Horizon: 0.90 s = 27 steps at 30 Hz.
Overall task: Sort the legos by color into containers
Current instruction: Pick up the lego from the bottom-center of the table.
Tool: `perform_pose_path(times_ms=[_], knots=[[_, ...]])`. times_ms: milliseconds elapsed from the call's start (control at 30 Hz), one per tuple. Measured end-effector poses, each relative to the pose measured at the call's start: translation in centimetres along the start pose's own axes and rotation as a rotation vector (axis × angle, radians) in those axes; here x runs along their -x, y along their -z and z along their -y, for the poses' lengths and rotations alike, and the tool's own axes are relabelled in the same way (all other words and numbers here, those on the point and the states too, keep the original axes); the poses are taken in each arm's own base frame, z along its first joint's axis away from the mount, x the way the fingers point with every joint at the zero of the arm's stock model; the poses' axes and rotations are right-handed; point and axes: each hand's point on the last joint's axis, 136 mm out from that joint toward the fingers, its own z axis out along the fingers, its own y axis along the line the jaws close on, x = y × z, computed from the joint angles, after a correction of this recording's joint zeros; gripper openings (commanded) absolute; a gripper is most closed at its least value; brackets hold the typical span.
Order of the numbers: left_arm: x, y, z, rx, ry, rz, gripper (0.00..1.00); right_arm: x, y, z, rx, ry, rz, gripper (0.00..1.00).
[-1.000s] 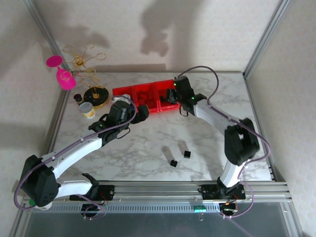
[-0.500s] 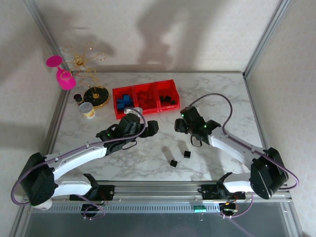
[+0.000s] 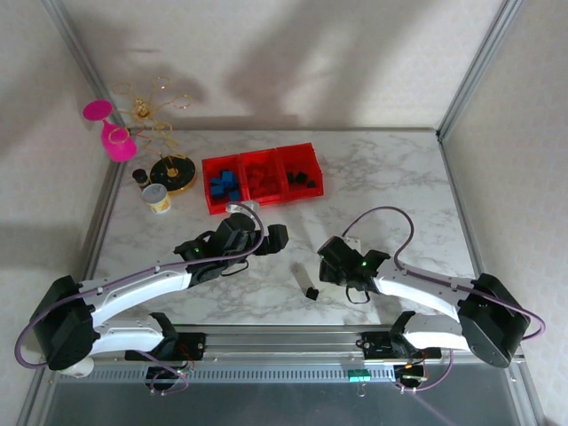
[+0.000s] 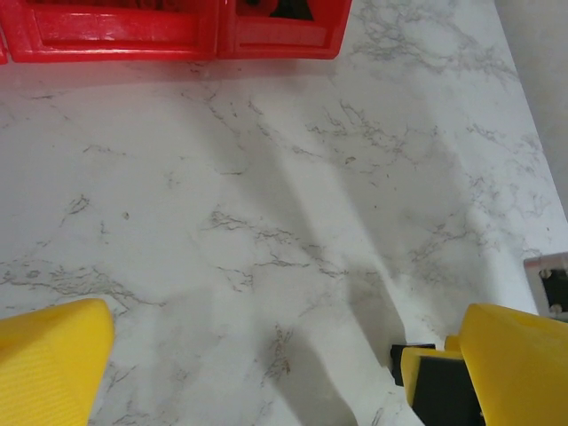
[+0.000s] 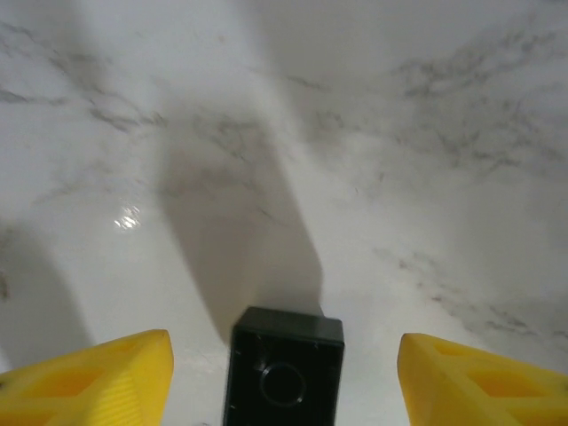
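Observation:
Three joined red containers (image 3: pixel 262 176) stand at the back of the table. The left one holds blue legos (image 3: pixel 224 185), the middle one red legos, the right one black legos (image 3: pixel 302 179). A black lego (image 3: pixel 312 292) lies loose near the front. In the right wrist view another black lego (image 5: pixel 286 377) lies hollow side up on the marble, between my right gripper's (image 5: pixel 282 362) open fingers with a gap on each side. My right gripper (image 3: pixel 327 261) hangs low over the front middle. My left gripper (image 3: pixel 277 240) is open over bare marble, its yellow fingers (image 4: pixel 53 366) wide apart, the containers' front wall (image 4: pixel 177 35) ahead of it.
A yellow-and-white cup (image 3: pixel 158 197), a small dark jar (image 3: pixel 140 176), a gold wire stand (image 3: pixel 169 169) and a pink funnel (image 3: pixel 114 135) sit at the back left. Aluminium frame posts border the table (image 3: pixel 399 186). A rail runs along the front edge.
My right arm has pulled back from the right container to the front middle and come down over a black lego. My left arm has moved from the containers toward the table's middle.

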Motion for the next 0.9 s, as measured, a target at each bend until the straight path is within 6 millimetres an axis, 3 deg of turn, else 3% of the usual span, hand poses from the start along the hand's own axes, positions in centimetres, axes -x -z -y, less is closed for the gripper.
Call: perform_pose_path(times_ms=[300,533,733,900], knots=[[-0.1,-0.2,-0.2,0.012,0.001,0.002,1.00,-1.5,-1.7,0.1,-0.053,0.016,-0.032,0.46],[0.0,-0.2,-0.3,0.019,0.000,0.009,1.00,-1.2,-1.9,0.3,-0.086,0.033,-0.017,0.33],[0.2,-0.2,-0.5,0.030,0.000,0.020,0.99,0.2,-1.3,-0.8,-0.064,0.036,0.026,0.31],[0.8,0.1,-0.6,0.037,0.002,0.044,1.00,3.2,0.3,-2.8,-0.015,0.057,0.103,0.32]])
